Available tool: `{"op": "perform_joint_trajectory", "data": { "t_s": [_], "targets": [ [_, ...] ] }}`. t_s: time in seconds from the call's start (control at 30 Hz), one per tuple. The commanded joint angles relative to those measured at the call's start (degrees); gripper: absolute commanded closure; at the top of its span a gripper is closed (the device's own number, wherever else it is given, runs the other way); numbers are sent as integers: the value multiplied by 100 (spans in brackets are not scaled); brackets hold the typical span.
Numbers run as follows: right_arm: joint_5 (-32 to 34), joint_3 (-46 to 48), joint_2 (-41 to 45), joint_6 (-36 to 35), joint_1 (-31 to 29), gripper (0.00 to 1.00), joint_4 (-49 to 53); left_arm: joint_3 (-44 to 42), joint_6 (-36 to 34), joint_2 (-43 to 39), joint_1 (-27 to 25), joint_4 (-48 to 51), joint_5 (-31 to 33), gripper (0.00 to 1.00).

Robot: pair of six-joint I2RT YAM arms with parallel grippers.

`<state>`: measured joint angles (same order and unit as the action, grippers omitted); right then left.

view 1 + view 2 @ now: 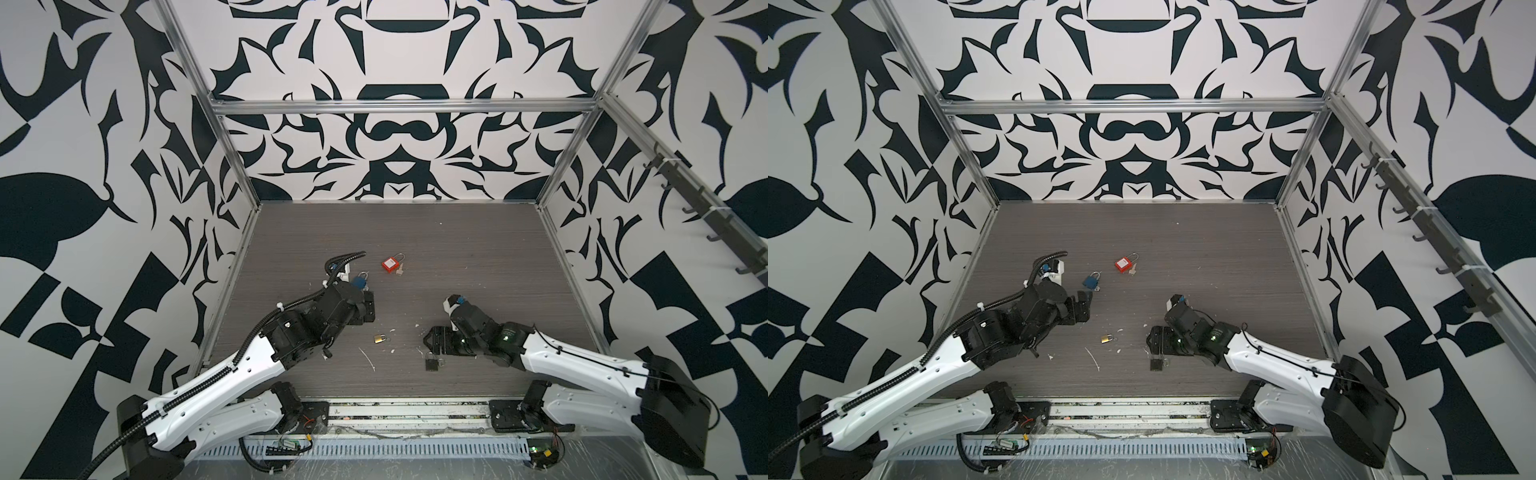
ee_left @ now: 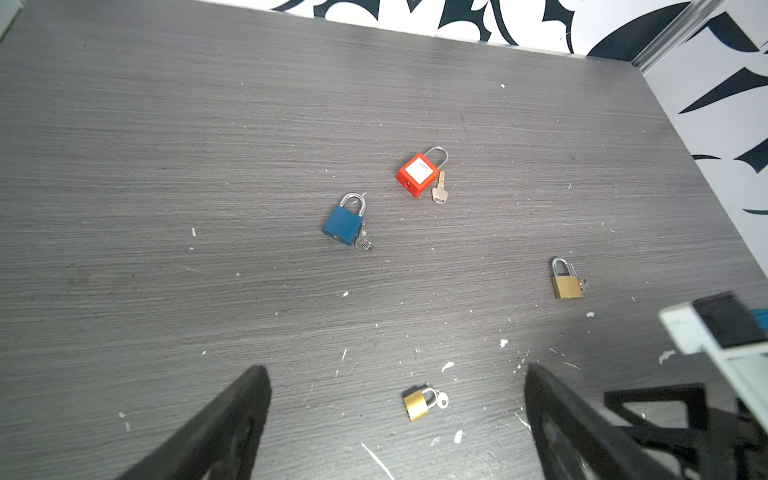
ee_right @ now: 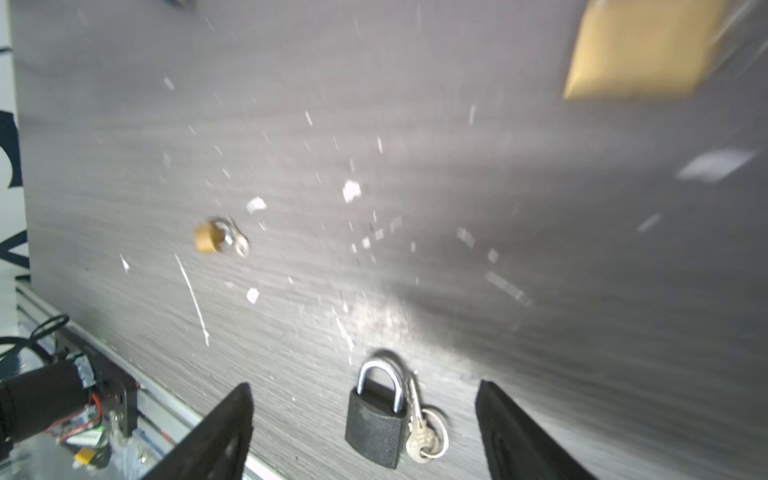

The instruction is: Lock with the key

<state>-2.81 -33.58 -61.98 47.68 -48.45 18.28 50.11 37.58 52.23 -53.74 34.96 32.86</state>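
Black padlock (image 3: 376, 428) lay flat on the table (image 1: 415, 232), near the front edge. Its key (image 3: 422, 440), on a ring, lay touching the lock's side. Right gripper (image 3: 364, 388) was just beside the lock, fingers (image 3: 232, 415) spread wide, touching neither lock nor key. Small brass padlock (image 1: 379, 338) lay near, toward the table's middle. Left gripper (image 2: 395, 370) was likewise spread apart, holding nothing. Farther back lay the blue padlock (image 2: 344, 224) and the red padlock (image 2: 417, 174), each with a key beside it. A second brass padlock (image 2: 566, 284) lay well apart from the first.
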Motion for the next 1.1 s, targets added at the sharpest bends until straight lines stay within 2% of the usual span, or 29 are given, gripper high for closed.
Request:
{"op": "perform_joint_trajectory", "data": {
  "t_s": [0.0, 0.07, 0.13, 0.23, 0.33, 0.4, 0.47, 0.53, 0.63, 0.7, 0.8, 0.87, 0.9, 0.97, 1.07],
  "targets": [
    [893, -791, 311, -1046, 351, 9, 749, 170, -444, -196, 205, 108, 586, 3],
    [1243, -1043, 422, -1481, 658, 5, 802, 185, -796, -341, 545, 22, 837, 1],
    [1784, -1188, 536, -2001, 1036, 1, 666, 105, -1263, -581, 1148, -311, 972, 1],
    [2478, -1199, 691, -2805, 1604, 0, 108, -245, -2003, -1004, 2253, -1261, 739, 1],
    [3261, -888, 774, -3610, 2137, 0, -919, -883, -2528, -1179, 3381, -2452, 383, 1],
    [3864, -513, 726, -4134, 2446, 0, -1770, -1310, -2527, -1034, 4141, -2994, 124, 1],
    [4196, 7, 581, -4671, 2779, 0, -2687, -1603, -2198, -715, 4885, -3270, -327, 1],
    [4422, 499, 322, -4751, 3181, 0, -3471, -2087, -1862, -289, 5420, -3812, -571, 1],
    [4385, 931, -104, -4334, 3537, 0, -3883, -2759, -2167, 373, 5574, -5153, -725, 2],
    [4378, 1299, -544, -4151, 3578, 0, -4846, -2852, -2363, 937, 5571, -5618, -862, 2],
    [4230, 1509, -1492, -4350, 3579, 0, -6249, -2905, -2657, 1719, 5575, -6533, -1102, 1],
    [4077, 1428, -2006, -4586, 3594, 0, -6886, -3096, -2869, 2231, 5571, -7491, -1535, 0],
    [3779, 1352, -2201, -4619, 3661, 0, -6950, -3055, -3003, 2511, 5577, -7756, -1705, 1],
    [3594, 1165, -2559, -4733, 3695, 0, -6911, -2953, -2945, 2676, 5576, -7810, -2471, 1],
    [2654, 985, -2538, -4640, 3991, 0, -6446, -3124, -3429, 3478, 5523, -8824, -3524, 1]
  ]
}}
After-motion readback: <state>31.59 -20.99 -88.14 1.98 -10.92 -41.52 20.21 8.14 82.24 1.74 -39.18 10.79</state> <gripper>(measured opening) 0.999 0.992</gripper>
